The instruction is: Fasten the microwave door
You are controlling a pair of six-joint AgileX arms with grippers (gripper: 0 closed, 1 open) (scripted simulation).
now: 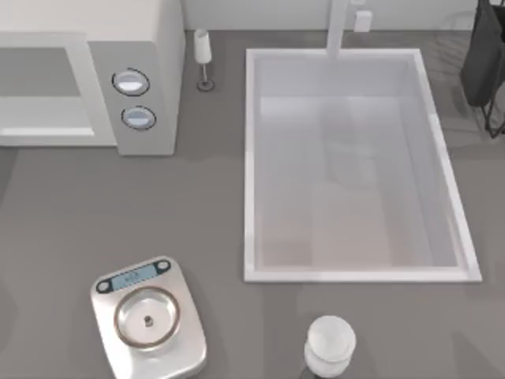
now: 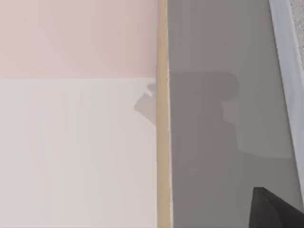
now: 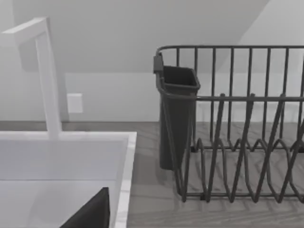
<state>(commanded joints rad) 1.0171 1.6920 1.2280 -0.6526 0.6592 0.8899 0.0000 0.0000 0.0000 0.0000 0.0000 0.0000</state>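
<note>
Nearest, a small silver kitchen scale [image 1: 150,317] sits on the grey worktop [image 1: 71,213], well left of the big white sink [image 1: 252,158]. A dark bit of the left end effector [image 2: 278,211] hangs over the worktop and the right end effector [image 3: 90,213] faces the sink's far right and a dark wire dish rack [image 3: 237,142] from further back; I cannot tell if either is open or closed. Farthest, left of the sink, the large off-white boxy microwave [image 1: 150,39] seems to show its bare inside, so I think the microwave door is not shut yet and the whole push is left to do.
</note>
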